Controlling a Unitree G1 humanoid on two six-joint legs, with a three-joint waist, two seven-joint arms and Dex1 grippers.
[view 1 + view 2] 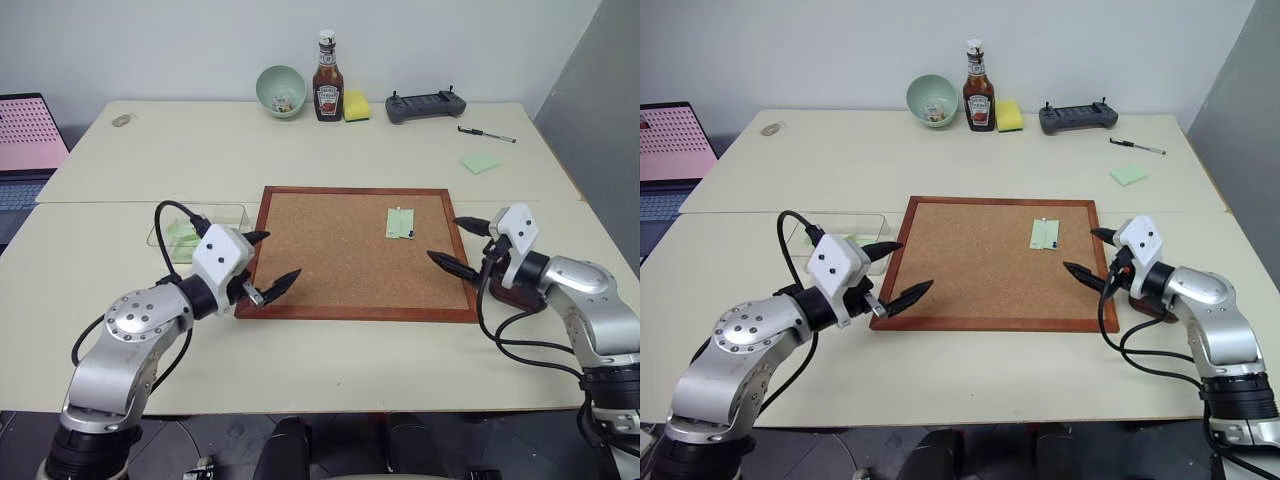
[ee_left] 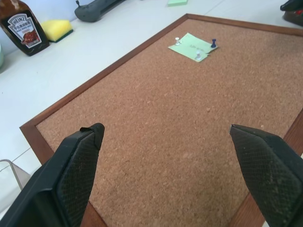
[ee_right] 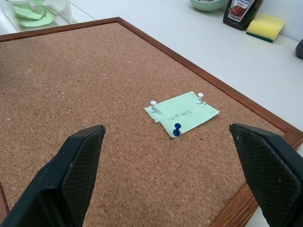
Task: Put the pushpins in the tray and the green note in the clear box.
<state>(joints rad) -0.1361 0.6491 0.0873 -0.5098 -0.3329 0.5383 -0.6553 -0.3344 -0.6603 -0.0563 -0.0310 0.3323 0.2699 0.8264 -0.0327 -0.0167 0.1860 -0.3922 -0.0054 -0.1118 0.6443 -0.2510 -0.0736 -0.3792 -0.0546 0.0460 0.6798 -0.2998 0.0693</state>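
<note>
Green note (image 3: 182, 115): pinned to cork board (image 1: 340, 250) by three pushpins (image 3: 177, 129). Your left hand (image 1: 262, 262) and right hand (image 1: 462, 245): both wide, empty. Tray (image 1: 515, 292) under right hand; clear box (image 1: 190, 228) left. Risk: tugging the note before unpinning tears it.

A large wood-framed cork board (image 1: 350, 250) lies flat near the front of the pale cream table (image 1: 300, 150). Along the far edge stand a pale green bowl (image 1: 281, 90) (something small sits inside, too small to make out), a dark glass ketchup bottle with a white cap (image 1: 328, 82) just beside it, and a yellow sponge (image 1: 356, 106) touching the bottle's base. Further right rests a dark grey handheld controller (image 1: 425, 104), then a black pen (image 1: 487, 134), and nearer the board a square green sticky pad (image 1: 480, 162). A laptop with a pink dotted screen (image 1: 28, 135) sits past the table's left end.
</note>
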